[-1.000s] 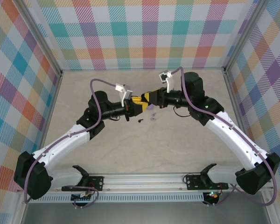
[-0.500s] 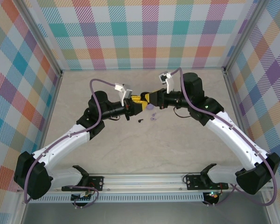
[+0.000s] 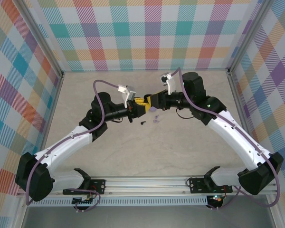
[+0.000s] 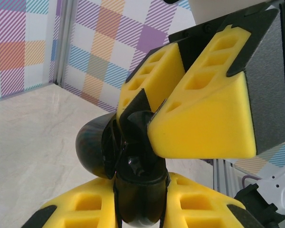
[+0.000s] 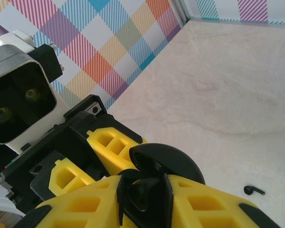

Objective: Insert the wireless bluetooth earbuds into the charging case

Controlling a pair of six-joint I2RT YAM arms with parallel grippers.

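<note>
Well, my left gripper point(image 4: 140, 202) pinches the black charging case point(image 4: 96, 146) in mid-air. My right gripper point(image 5: 145, 202) straddles the case from the other side; I can't tell whether it grips. A black earbud point(image 5: 254, 190) and the lavender earbuds point(image 3: 156, 119) lie on the table point(image 3: 180, 156) below, clear of all fingers.

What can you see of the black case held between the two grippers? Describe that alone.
The black case is small, rounded and glossy, like hard plastic. It is open, its domed lid swung back to one side. It hangs above the table, pinched between the yellow fingers of the left gripper. The right gripper meets it from the opposite side, its fingers flanking the case; whether they grip is unclear.
</note>
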